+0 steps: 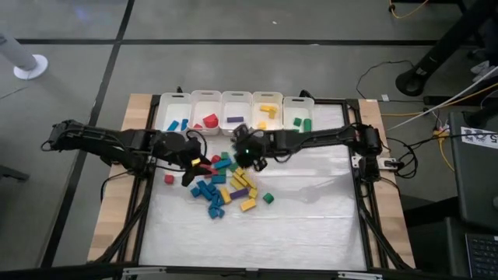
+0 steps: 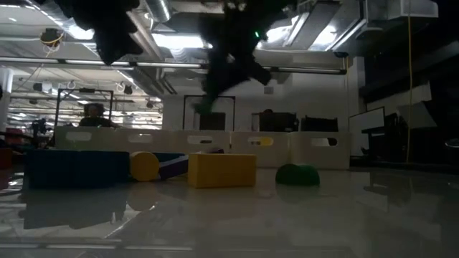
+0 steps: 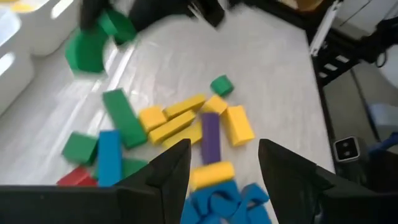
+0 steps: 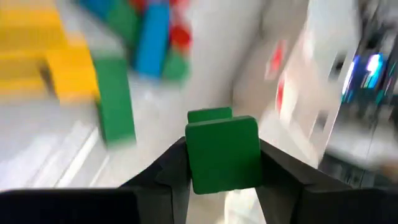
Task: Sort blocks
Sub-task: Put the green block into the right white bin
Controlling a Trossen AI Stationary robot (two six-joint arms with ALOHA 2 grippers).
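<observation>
The blocks (image 1: 226, 185) lie in a loose pile of red, blue, green, yellow and purple pieces on the white mat. My right gripper (image 1: 250, 158) hovers over the pile's far edge, shut on a green block (image 4: 222, 155). That green block (image 3: 86, 51) also shows in the left wrist view, raised off the mat. My left gripper (image 1: 194, 167) is open over the pile's left side, its fingers (image 3: 174, 167) standing above blue blocks (image 3: 224, 199) and a yellow block (image 3: 211, 173) without touching them. My right gripper pinches the green block by two opposite side faces (image 4: 194, 158), one finger on each. The fingers point down at a slant. The block is lifted clear of the mat and sits square between the fingers.
Five white bins (image 1: 236, 103) stand in a row along the mat's far edge, each holding one or more blocks of one colour. A lone red block (image 1: 169, 179) and a green block (image 1: 268, 198) lie beside the pile. Bare mat (image 1: 311, 210) spreads to the right and near side.
</observation>
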